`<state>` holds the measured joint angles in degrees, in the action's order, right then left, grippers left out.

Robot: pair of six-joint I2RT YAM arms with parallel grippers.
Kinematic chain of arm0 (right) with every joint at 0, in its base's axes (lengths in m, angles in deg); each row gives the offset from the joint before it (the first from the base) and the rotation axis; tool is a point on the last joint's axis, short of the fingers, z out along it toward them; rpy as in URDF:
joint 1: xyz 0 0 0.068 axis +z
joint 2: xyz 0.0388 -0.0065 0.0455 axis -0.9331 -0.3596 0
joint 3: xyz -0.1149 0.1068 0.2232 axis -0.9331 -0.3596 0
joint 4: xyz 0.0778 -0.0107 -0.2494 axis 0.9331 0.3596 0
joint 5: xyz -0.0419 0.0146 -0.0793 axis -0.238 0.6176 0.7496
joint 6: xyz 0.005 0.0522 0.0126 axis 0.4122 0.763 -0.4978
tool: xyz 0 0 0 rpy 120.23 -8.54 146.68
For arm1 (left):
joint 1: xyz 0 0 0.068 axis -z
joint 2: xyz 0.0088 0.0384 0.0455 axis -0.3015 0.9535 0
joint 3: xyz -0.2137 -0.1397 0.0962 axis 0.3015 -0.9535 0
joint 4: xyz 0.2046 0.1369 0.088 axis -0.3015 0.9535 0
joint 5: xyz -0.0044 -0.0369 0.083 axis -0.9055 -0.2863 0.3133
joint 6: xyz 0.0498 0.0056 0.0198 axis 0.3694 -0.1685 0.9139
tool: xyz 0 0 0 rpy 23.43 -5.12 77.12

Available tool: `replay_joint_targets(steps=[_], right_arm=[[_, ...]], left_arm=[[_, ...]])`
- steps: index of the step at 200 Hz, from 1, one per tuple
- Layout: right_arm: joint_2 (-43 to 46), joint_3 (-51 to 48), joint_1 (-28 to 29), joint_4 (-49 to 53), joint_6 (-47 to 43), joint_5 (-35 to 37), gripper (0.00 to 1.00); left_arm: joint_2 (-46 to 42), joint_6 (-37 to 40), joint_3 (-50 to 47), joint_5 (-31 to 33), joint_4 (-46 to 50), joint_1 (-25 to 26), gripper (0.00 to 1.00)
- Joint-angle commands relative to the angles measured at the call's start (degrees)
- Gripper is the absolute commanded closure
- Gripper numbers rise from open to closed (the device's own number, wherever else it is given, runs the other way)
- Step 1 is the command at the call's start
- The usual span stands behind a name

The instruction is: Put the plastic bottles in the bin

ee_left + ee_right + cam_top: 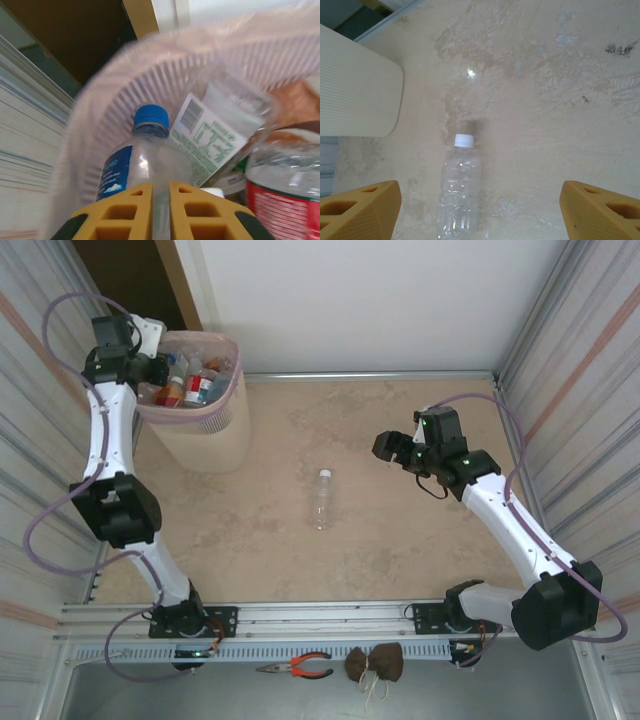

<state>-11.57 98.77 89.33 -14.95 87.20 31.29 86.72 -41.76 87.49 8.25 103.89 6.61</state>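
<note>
Trouble could come when the clear bottle (pixel 322 500) rolls: it lies mid-frame on the worktop (pixel 400 540), and your wide-open, empty right hand (pixel 392 448) (up to its right) might knock it away. Your left hand (pixel 160 200), slightly open, sits at the bin (pixel 205 440) mouth, upper left, by a blue-capped bottle (pixel 145 160).

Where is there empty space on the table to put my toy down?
Nearly everywhere. Bare tabletop lies between the bin and the lone bottle, and all around that bottle toward the near rail. Only inside the bin is crowded: bottles are piled up in it.
</note>
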Motion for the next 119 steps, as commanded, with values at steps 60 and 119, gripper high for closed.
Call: replay_joint_targets(steps=[60,119], right_arm=[[0.92,1.02,0.33,0.08,0.27,0.97,0.18],[1.95,0.69,0.33,0.16,0.15,0.62,0.18]], left_arm=[[3.46,-2.81,4.76,-1.26,6.76,-0.31,0.73],[-4.25,-6.84,2.53,-7.15,5.52,-0.31,0.56]])
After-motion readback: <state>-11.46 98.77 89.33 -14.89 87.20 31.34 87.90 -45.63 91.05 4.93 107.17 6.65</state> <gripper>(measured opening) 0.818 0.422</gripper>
